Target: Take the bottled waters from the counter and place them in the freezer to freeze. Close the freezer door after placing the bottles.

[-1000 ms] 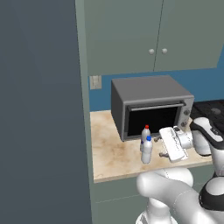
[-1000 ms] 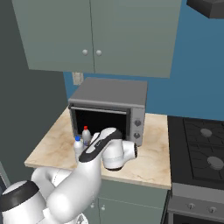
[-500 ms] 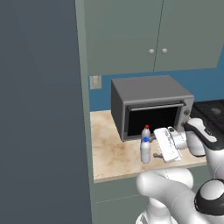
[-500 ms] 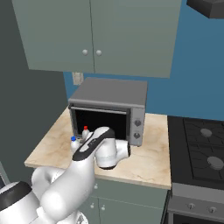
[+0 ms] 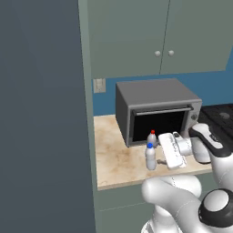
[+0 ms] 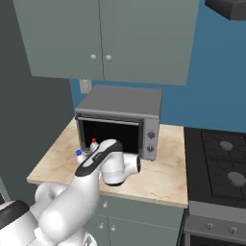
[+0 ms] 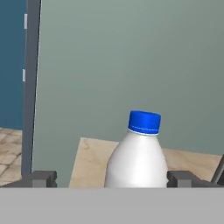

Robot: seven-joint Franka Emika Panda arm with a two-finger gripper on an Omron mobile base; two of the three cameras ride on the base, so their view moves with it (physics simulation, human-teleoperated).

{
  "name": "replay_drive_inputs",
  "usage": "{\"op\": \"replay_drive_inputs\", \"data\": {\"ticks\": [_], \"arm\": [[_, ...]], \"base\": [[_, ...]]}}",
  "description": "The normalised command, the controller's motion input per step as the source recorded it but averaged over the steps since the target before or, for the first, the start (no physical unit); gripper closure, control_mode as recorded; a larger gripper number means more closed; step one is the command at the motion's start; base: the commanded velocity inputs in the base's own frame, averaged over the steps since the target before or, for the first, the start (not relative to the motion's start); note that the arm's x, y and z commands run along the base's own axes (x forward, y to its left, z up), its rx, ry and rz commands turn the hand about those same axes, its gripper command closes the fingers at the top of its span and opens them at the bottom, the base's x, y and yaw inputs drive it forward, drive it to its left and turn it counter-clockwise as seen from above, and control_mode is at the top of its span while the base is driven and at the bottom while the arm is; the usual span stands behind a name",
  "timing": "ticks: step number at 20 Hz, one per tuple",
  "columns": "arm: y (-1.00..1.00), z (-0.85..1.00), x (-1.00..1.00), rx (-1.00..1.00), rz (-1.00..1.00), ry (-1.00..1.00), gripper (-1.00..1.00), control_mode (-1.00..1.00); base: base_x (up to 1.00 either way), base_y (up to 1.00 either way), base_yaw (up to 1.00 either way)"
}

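- Since the earlier frame the gripper has swung in toward the blue-capped bottle — in the hand view the bottle now stands between the finger tips.
- Fingers are spread wide, one on each side of the bottle, not clamped on it.
- Both bottles stand upright on the counter, before the grey oven; the red-capped bottle is just behind.
- Freezer door rises to the left.
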Motion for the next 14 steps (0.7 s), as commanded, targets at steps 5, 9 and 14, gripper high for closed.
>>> {"op": "replay_drive_inputs", "data": {"ticks": [5,9,14], "arm": [[0.0,-0.06,0.28,0.0,-0.05,0.0,-1.0,-1.0],[0.01,-0.02,0.23,0.0,-0.04,0.0,-1.0,-1.0],[0.14,-0.1,0.0,-0.01,0.0,0.0,1.0,-1.0]], "base": [[0.0,0.0,0.0],[0.0,0.0,0.0],[0.0,0.0,0.0]]}}
